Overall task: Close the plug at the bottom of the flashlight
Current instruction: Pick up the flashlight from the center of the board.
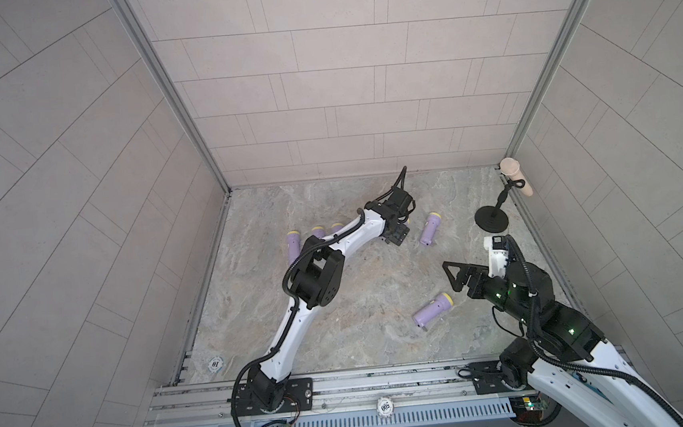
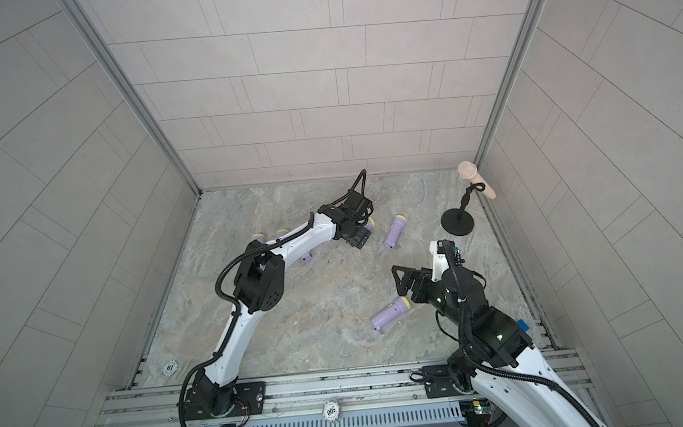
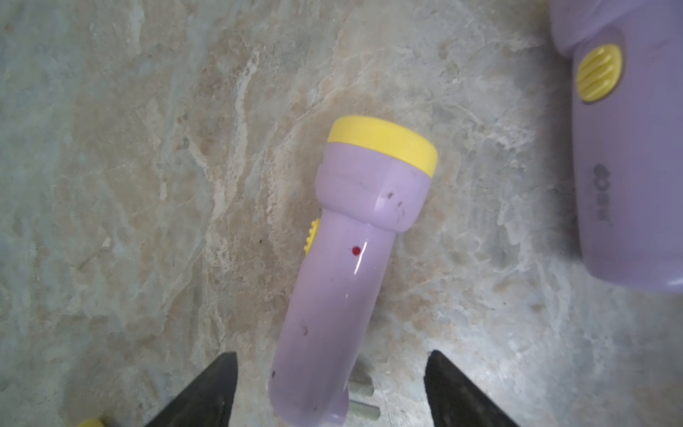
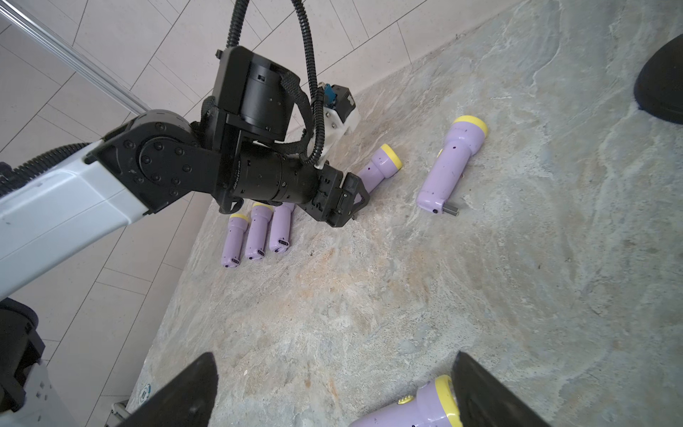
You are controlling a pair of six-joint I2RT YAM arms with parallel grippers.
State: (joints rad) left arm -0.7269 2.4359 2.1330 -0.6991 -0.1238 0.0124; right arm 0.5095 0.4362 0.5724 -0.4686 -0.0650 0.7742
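**As the left claw (image 3: 331,354) straddles a purple flashlight (image 3: 343,277), its plug (image 3: 364,401) stands folded out**

Seen from the left wrist, the left claw is spread. One dark finger sits on each side of the flashlight's handle, with bare counter (image 3: 111,185) showing in both gaps, so neither finger touches it. The flashlight lies on its side, with its yellow head pointing away from the claw. At its bottom end, between the fingers, the plug's two metal prongs stick out sideways.

In both top views this flashlight lies toward the back middle of the counter, mostly hidden beneath the left claw. The right wrist view shows its head and upper handle just behind that claw.

The right claw (image 4: 334,354) is also spread wide and holds nothing, low over the near right part of the counter. A second flashlight (image 1: 433,309) lies on its side near it, prongs out.

A third flashlight (image 1: 429,228) lies just to the right of the left claw, apart from it, and its prongs are also folded out. A row of three flashlights (image 4: 257,233) lies side by side at the left, partly under the left arm.

A black stand (image 1: 491,219) with a round base sits in the far right corner.
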